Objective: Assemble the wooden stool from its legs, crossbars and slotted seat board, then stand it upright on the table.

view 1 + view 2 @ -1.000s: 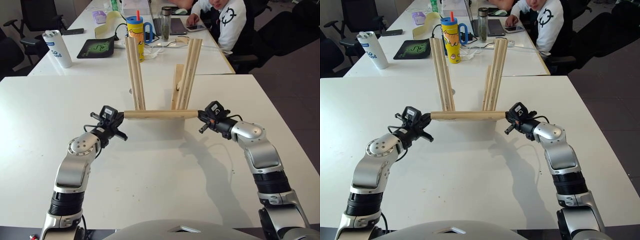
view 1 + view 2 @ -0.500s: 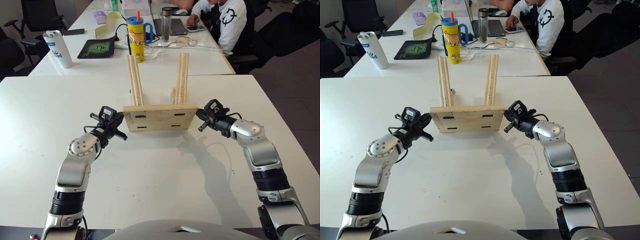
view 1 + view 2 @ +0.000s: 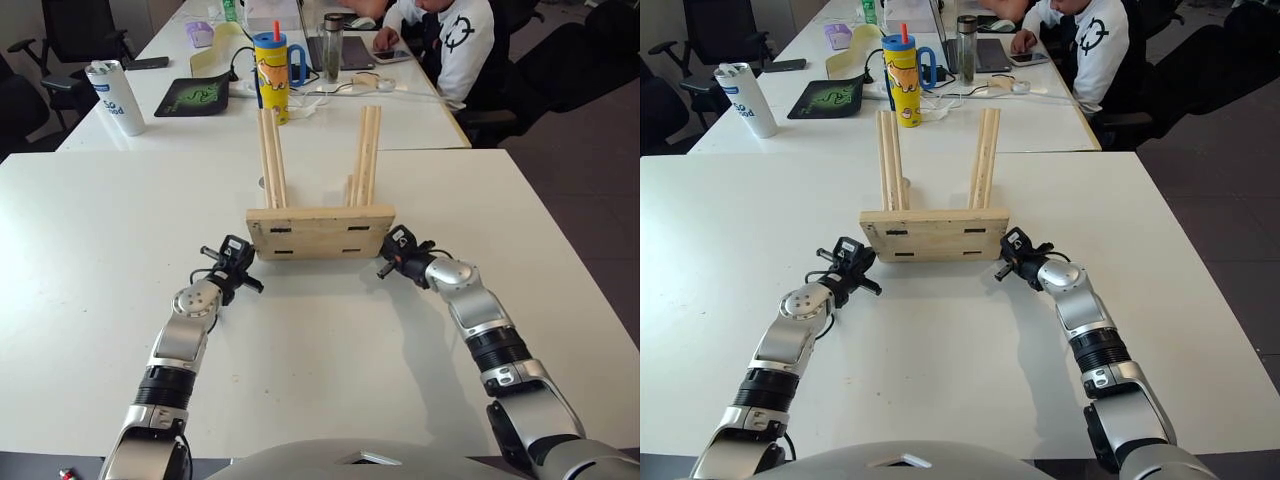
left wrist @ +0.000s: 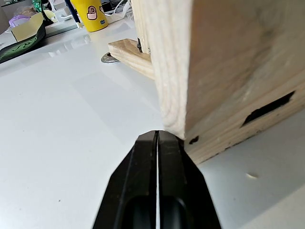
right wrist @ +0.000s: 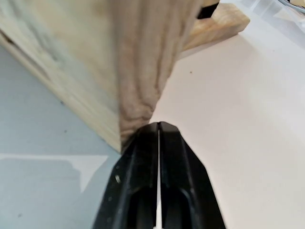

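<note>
- Black left claw (image 4: 156, 138), clenched on nothing, sits at the seat's lower left corner.
- Stool (image 3: 320, 232) looks fully assembled but lies on its side on the bench (image 3: 330, 340), legs pointing away.
- Right claw (image 5: 158, 128), clenched empty, sits at the lower right corner.
- Left to do: standing it upright.

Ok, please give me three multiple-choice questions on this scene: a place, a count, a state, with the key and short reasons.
1. Where is the yellow cup?
A. on the far table
B. on the seat board
C. on the floor
2. How many slots show on the seat board?
A. two
B. four
C. six
3. How does the stool lie?
A. upright
B. on its side, legs pointing away
C. in pieces
Key: 1 A, it stands beyond the legs; 2 B, two pairs; 3 B, the board's face is turned to the camera.
</note>
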`<action>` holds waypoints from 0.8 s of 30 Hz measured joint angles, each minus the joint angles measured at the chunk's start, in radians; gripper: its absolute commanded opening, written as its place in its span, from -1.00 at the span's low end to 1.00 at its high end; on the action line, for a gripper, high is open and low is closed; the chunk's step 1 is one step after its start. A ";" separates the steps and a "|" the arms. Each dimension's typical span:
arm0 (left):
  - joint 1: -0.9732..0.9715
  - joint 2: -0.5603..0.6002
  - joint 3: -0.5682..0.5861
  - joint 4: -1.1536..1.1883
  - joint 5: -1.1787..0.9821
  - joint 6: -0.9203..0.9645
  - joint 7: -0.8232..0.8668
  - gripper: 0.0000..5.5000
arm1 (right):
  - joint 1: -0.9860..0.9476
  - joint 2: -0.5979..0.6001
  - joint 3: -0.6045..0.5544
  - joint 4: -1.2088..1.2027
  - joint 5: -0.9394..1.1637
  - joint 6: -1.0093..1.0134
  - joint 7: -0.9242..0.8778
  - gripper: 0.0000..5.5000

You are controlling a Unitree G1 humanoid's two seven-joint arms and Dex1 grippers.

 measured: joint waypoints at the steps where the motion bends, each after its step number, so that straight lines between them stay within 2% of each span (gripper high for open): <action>1: -0.001 0.000 -0.002 0.005 0.005 -0.005 0.000 -1.00 | -0.001 0.004 0.003 0.004 -0.003 -0.005 -0.002 -0.99; 8: 0.014 0.001 -0.008 -0.033 0.004 -0.001 -0.010 -1.00 | 0.011 0.007 -0.026 -0.030 0.006 -0.011 0.002 -0.99; 15: 0.001 0.015 0.044 -0.213 -0.018 0.083 -0.009 -1.00 | 0.020 0.006 -0.102 -0.211 0.063 -0.031 0.003 -0.99; 24: -0.138 0.018 0.116 -0.453 -0.078 0.208 0.019 -1.00 | 0.014 0.019 -0.174 -0.329 0.124 -0.034 -0.010 -0.99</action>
